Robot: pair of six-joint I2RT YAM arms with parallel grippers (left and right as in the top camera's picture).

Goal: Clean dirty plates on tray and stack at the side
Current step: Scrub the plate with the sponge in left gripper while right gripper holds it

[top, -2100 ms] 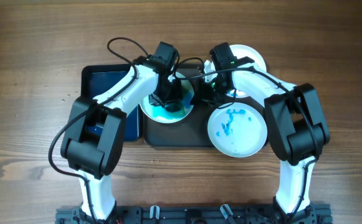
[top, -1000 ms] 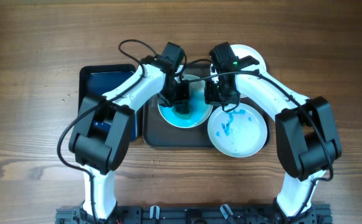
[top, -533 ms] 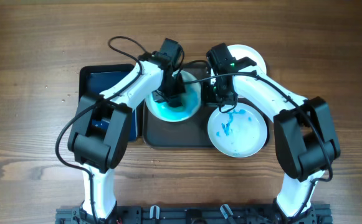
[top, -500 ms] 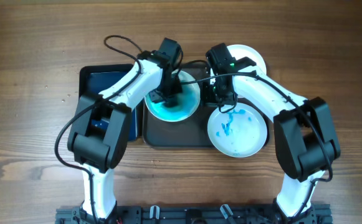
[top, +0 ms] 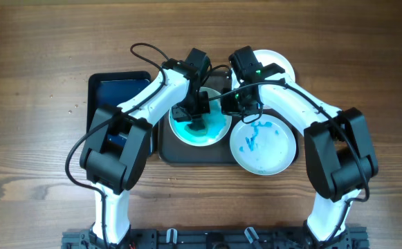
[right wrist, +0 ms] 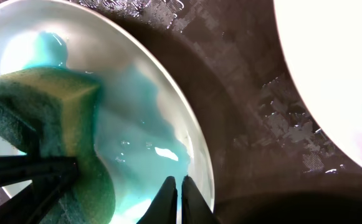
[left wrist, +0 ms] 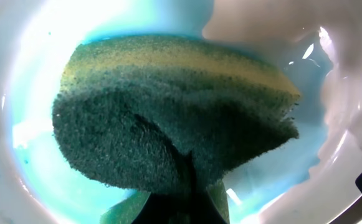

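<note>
A white plate [top: 211, 131] awash with teal-blue liquid lies on the dark tray [top: 187, 152]. My left gripper [top: 198, 116] is shut on a green-and-yellow sponge [left wrist: 168, 118] and presses it onto this plate [left wrist: 37, 186]. My right gripper [right wrist: 178, 194] hovers empty by the plate's right rim [right wrist: 196, 155]; in the overhead view it is at the plate's right edge [top: 230, 104]. A second plate [top: 264, 145] with blue smears sits at the tray's right end. A third plate [top: 280, 63] lies behind, partly hidden by my right arm.
A smaller dark blue tray [top: 112, 97] lies left of the big tray, partly under my left arm. The big tray's wet dark floor [right wrist: 249, 93] shows between the two plates. Wood table surrounds everything.
The sponge and my left gripper have swept right and toward the front across the plate. The plate has shifted slightly right. My right gripper stays near its rim.
</note>
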